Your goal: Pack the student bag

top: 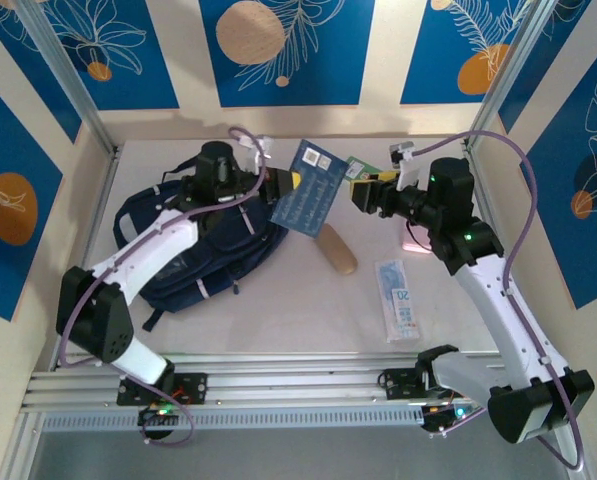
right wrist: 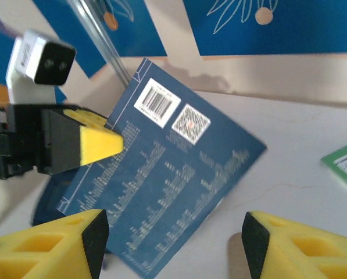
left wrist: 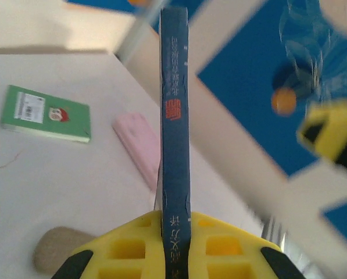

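Top external: we see the left arm bent over the student bag (top: pixel 226 258), which lies at the table's (top: pixel 298 310) left, left gripper (top: pixel 286 184) clamped on a blue book (top: pixel 316 190); right gripper (top: pixel 360 193) faces it, jaws parted, beside the book

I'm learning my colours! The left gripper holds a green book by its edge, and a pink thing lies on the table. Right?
Not quite. The left gripper holds the dark blue book by its edge; the green book lies flat on the table. The left wrist view shows it. The pink thing does lie on the table.
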You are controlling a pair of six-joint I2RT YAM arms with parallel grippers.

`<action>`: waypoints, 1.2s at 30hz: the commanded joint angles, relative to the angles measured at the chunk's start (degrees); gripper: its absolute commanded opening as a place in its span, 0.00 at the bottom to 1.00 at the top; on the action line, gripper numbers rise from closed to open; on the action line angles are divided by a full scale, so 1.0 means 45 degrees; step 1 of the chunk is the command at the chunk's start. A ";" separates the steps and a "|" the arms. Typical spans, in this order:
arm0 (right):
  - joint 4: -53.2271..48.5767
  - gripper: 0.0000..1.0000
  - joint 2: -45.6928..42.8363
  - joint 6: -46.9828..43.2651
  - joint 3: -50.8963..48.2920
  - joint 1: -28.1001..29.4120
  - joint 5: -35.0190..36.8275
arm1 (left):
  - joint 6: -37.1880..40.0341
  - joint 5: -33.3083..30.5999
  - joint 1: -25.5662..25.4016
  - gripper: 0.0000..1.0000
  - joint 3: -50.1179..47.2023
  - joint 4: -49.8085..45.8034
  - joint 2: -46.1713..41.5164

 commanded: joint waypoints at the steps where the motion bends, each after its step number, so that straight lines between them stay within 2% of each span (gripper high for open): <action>1: 0.0801 0.63 -0.0353 0.4639 -0.0869 -0.0063 -0.0909 | -0.6581 -0.3853 0.0070 0.00 -0.1899 0.5953 -0.0554; 4: 0.2120 0.65 -0.0210 0.7884 -0.1605 0.0179 -0.1814 | -0.8724 -0.6242 -0.0458 0.00 -0.3094 0.7792 -0.0363; 8: 0.3519 0.67 0.0527 1.0951 -0.1999 0.0875 -0.2654 | -0.9221 -0.7768 -0.1123 0.00 -0.3134 0.8178 -0.0297; 10: 0.4038 0.69 0.0638 1.2220 -0.2294 0.1411 -0.2241 | -0.9429 -0.8735 -0.1322 0.00 -0.3191 0.7899 -0.0513; 12: 0.4435 0.77 0.0712 1.3509 -0.2618 0.2085 -0.1485 | -0.9721 -0.9405 -0.1443 0.00 -0.3140 0.7843 -0.0574; 14: 0.4178 0.77 0.1042 1.4576 -0.2564 0.2503 -0.0980 | -1.0012 -0.9598 -0.1474 0.00 -0.2972 0.8130 -0.0431; 17: 0.5210 0.78 0.1668 1.5840 -0.2636 0.3036 -0.0660 | -1.0096 -0.9773 -0.1629 0.00 -0.2679 0.8274 -0.0336; 22: 0.6545 0.78 0.2265 1.6002 -0.2422 0.3807 0.0787 | -1.0190 -1.0187 -0.1987 0.00 -0.2550 0.8285 -0.0298; 29: 0.8455 0.78 0.3129 1.6495 -0.2458 0.4000 0.2656 | -1.0298 -1.0597 -0.2542 0.00 -0.2470 0.8105 -0.0460; 33: 0.9781 0.67 0.3728 1.6734 -0.2300 0.3961 0.3182 | -1.0057 -1.1020 -0.2851 0.00 -0.2540 0.7568 -0.0782; 36: 0.9635 0.58 0.3616 1.6370 -0.2127 0.3965 0.3737 | -1.0027 -1.1359 -0.2921 0.00 -0.2767 0.7181 -0.1073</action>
